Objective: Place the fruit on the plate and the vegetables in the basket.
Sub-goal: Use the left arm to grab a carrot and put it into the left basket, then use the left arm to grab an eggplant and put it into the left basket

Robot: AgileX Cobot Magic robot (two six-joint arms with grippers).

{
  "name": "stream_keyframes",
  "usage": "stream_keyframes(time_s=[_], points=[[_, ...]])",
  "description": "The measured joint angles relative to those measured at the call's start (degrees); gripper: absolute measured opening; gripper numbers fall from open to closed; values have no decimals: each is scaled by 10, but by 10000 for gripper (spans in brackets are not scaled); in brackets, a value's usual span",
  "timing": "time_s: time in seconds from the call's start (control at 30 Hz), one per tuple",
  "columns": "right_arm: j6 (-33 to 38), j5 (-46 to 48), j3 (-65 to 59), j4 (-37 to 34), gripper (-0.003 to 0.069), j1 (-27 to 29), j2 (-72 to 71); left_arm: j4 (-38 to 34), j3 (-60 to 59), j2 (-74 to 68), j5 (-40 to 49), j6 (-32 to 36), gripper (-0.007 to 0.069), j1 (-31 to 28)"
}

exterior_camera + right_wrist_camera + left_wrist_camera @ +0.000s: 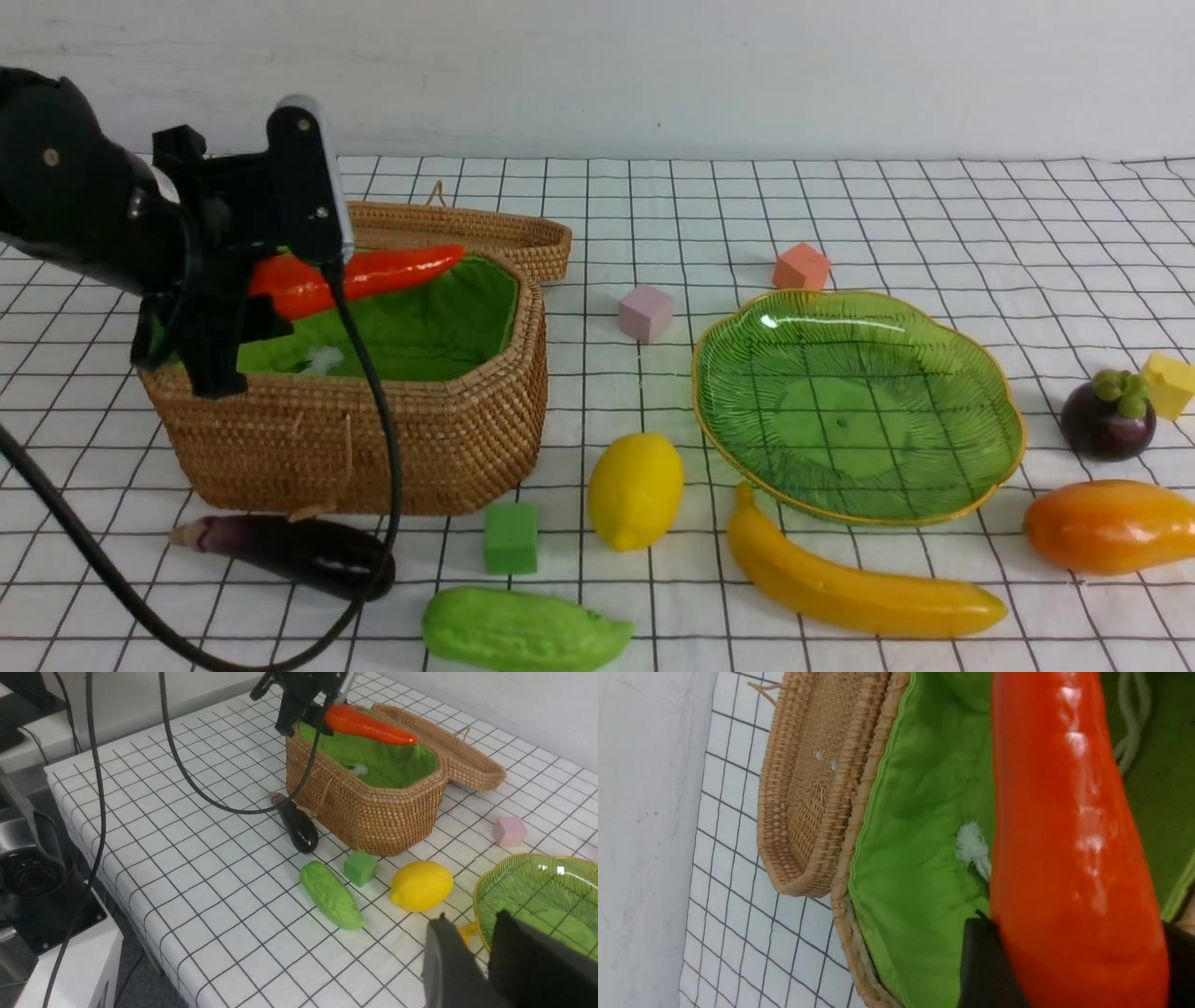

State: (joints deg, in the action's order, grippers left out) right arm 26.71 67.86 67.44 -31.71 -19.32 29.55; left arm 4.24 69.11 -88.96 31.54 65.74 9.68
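**Left arm:** enters from the left, wrist tipped down over the near-left corner of the basket (pixel 373 439).
**Left gripper** (pixel 261 289): black, clamped on the thick end of the carrot (pixel 392 269). The carrot is glossy orange-red and tapered. It is held roughly level above the open basket, tip towards the lid (pixel 485 233).
**Right gripper** (pixel 472 926): seen only from its own wrist. Its flat black fingers (pixel 448 966) stand a narrow slit apart with nothing between them, held high above the table.
**Basket:** oblong coiled tan wicker with a bright green cloth lining.
**Lid:** same weave, hollow side up, lying against the basket's far rim.
**Plate:** translucent green ribbed glass, wavy edge, gold rim.
**On the checked cloth** (pixel 934 215):
- eggplant (pixel 289 551), glossy dark purple, just before the basket
- gourd (pixel 523 630), bumpy light green
- lemon (pixel 635 490), smooth yellow oval
- banana (pixel 850 583), long and yellow, along the plate's near edge
- mango (pixel 1111 525), orange
- mangosteen (pixel 1108 415), round, dark purple, green-capped
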Motion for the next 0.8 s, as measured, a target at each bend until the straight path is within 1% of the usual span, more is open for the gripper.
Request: stream_keyframes(time_s=[0.1,0.13,0.17,0.2,0.23,0.27,0.33,0.43,0.5,0.53,0.57,0.63,0.67,0.7,0.73,0.77,0.8], points=[[-3,-12,0,6,174,0,0,14,0,-8,-18,-2,383,0],[-6,-20,0,8,175,0,0,16,0,-8,-28,-2,399,0],[-10,-26,0,8,176,0,0,17,1,-8,-35,-2,417,0],[-15,-33,0,9,175,0,0,17,1,-8,-42,-2,454,0],[-15,-34,0,9,175,0,0,17,1,-8,-42,-2,462,0],[-19,-41,0,10,177,0,0,17,1,-7,-45,-2,530,0],[-21,-42,0,11,179,0,0,17,1,-4,-46,-7,589,0],[-22,-42,0,14,182,0,0,17,1,8,-41,-18,637,0],[-22,-42,0,15,183,0,0,15,1,21,-26,-41,641,1],[-23,-42,0,15,183,0,0,-2,1,38,-10,-77,628,2],[-23,-42,0,15,183,0,0,-6,1,41,-5,-84,620,3],[-23,-42,0,15,186,0,0,-46,1,66,16,-161,572,7],[-23,-42,0,15,187,0,0,-78,1,85,37,-224,503,12],[-23,-42,0,15,188,0,0,-110,1,106,61,-304,409,18],[-23,-42,0,16,190,0,0,-123,1,117,78,-332,346,22],[-23,-42,0,17,191,0,0,-130,1,130,101,-354,259,29],[-23,-42,0,17,191,0,0,-131,0,143,122,-362,189,36]])
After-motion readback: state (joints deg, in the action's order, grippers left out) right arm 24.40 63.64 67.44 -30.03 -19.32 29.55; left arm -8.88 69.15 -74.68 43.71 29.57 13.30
